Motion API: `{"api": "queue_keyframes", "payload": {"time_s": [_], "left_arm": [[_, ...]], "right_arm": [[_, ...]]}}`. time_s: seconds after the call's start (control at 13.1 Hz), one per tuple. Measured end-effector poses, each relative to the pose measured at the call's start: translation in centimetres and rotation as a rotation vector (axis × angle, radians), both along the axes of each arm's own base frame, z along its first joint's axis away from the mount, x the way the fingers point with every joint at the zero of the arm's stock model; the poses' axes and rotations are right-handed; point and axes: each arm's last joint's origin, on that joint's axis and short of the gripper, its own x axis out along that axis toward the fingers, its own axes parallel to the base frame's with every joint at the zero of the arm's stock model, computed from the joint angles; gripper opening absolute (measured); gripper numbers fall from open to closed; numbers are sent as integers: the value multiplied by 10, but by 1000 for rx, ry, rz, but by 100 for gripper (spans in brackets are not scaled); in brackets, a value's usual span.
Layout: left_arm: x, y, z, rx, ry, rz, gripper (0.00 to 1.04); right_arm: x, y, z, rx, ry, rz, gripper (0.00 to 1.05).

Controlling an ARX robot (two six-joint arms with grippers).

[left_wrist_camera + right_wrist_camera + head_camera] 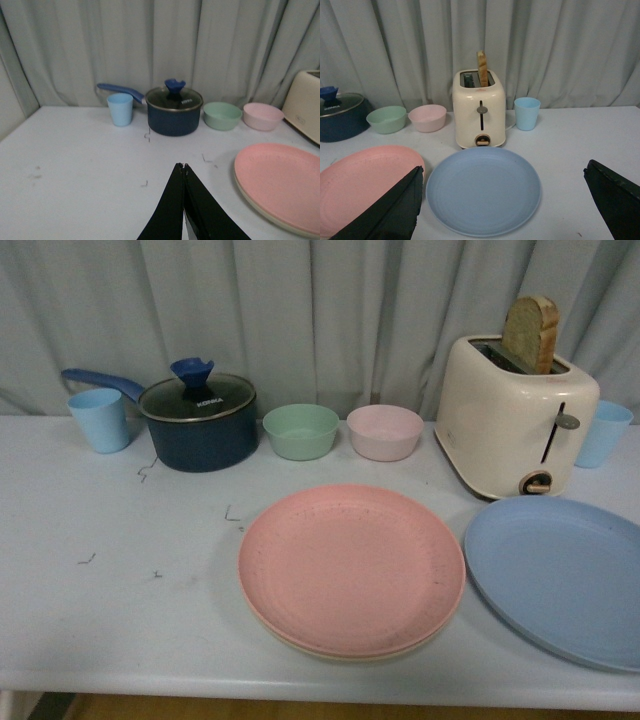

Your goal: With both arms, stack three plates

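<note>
Right jaws apart near flat blue plate (482,192)

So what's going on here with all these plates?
A two-armed robot is stacking three plates. The pink plate already sits on the beige plate, and the blue plate lies by itself on the table to their right. The right gripper is open and facing the blue plate. The left gripper is shut and empty.
</note>
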Motion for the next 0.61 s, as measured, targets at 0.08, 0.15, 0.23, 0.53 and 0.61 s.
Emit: {"api": "queue_keyframes", "payload": {"time_s": [0.08, 0.15, 0.23, 0.53, 0.61], "left_arm": [[0, 0, -1, 0, 9, -1, 2], [0, 0, -1, 0, 3, -1, 2], [0, 0, -1, 0, 4, -1, 2], [0, 0, -1, 0, 5, -1, 45], [0, 0, -1, 0, 4, -1, 60]], "right_arm": [[0, 0, 0, 0, 2, 0, 98], [0, 0, 0, 0, 1, 0, 98], [0, 0, 0, 0, 1, 0, 98], [0, 0, 0, 0, 1, 0, 98], [0, 0, 0, 0, 1, 0, 98]]}}
